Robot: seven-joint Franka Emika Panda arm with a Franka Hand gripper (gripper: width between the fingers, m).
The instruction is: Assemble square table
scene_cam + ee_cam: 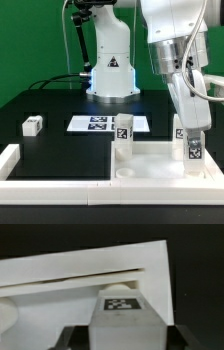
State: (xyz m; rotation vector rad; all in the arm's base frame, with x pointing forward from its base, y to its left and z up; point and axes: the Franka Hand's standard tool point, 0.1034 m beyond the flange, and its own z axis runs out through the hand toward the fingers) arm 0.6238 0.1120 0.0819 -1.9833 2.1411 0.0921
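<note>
Leg [193,151] clamped between the gripper's [122,334] fingers, tag facing out. It stands upright on the square top [150,168] by its near edge, toward the exterior view's right. That top lies along the tabletop's [60,150] near edge. A second leg [123,130] stands at the top's far corner on the exterior view's left, and a third leg [32,125] lies loose toward the tabletop's edge on that side. This looks like seating and screwing in: keep it plumb over the hole, press lightly, and twist without dragging the top. Whether the thread has caught, I can't tell.
</note>
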